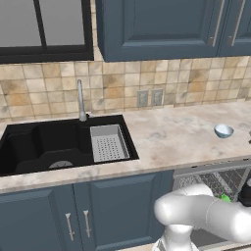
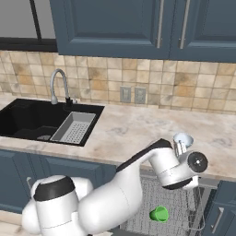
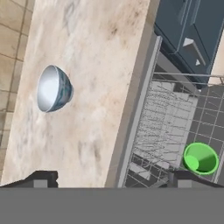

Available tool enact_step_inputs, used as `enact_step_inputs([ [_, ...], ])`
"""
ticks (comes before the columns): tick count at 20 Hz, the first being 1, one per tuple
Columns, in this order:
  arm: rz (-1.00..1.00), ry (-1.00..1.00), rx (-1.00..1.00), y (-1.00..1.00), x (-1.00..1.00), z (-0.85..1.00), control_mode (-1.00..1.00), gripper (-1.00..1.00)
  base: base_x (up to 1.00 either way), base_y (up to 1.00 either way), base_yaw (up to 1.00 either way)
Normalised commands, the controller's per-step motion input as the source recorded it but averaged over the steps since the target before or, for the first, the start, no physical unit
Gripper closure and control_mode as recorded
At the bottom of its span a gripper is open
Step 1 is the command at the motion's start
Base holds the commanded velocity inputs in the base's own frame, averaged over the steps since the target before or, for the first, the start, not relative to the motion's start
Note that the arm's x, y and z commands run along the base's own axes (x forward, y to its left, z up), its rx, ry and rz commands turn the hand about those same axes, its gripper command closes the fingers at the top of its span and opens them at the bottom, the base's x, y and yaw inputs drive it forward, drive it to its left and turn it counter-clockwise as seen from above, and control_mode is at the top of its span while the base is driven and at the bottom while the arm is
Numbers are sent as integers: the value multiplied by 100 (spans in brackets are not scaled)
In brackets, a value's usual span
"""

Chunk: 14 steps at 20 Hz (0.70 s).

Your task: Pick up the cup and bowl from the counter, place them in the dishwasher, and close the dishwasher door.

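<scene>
— Right up front, what's that white bulk?

— That's the robot's arm [image 2: 115, 193], rising from its base and bending over the front edge of the desk [image 2: 133, 129]. Its gripper [image 3: 109, 177] hangs just above that edge, jaws spread wide with nothing between them. One dark fingertip sits over the marbled stone, the other over the open dishwasher [image 3: 170, 127].

— Where's the cup?

— Down in the dishwasher. The green cup [image 2: 159, 214] lies on the grey wire rack [image 2: 170, 203], tipped on its side with its mouth turned toward us. From the hand view the cup [image 3: 200, 159] is just beside one fingertip.

— And the bowl?

— Still on the desk. The bowl [image 1: 223, 130] stands upright on the stone, off to the right, well apart from the sink [image 1: 54, 144]. In the right base view the bowl [image 2: 183, 138] is partly behind the arm's wrist, about midway between the wall and the front edge of the desk, above the dishwasher. The gripper isn't touching it.

— Dishwasher shut?

— No, it's open; the rack is pulled out below the desk edge, beside the blue cabinet doors [image 1: 93, 211].

— Anything else on the desk?

— A curved tap [image 2: 59, 85] behind the black sink, a grey strainer tray [image 2: 73, 127] in its right basin, and two sockets [image 2: 132, 95] on the tiled wall behind.
</scene>
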Motion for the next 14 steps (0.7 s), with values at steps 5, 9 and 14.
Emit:
enact_step_inputs([
  [5,0,0,0,0,0,29,-100,-100,0,0,0],
  [9,0,0,0,0,9,8,-100,-100,0,0,0],
  [14,1,0,0,0,27,0,-100,-100,0,0,0],
])
